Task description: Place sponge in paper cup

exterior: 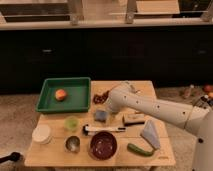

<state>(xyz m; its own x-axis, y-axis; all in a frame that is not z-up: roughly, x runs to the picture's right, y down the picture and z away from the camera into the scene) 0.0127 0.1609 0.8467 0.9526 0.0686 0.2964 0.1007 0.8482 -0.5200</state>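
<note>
1. The sponge point(101, 116), a small flat blue-grey pad, lay mid-counter point(150, 90).
2. The gripper point(106, 106) hung just above it.
3. The squat white paper cup point(42, 134) sat well apart at the left edge.

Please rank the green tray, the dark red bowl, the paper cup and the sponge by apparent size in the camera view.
1. green tray
2. dark red bowl
3. paper cup
4. sponge, just below the gripper

The paper cup and the sponge differ clearly in size, so their order is sure.
</note>
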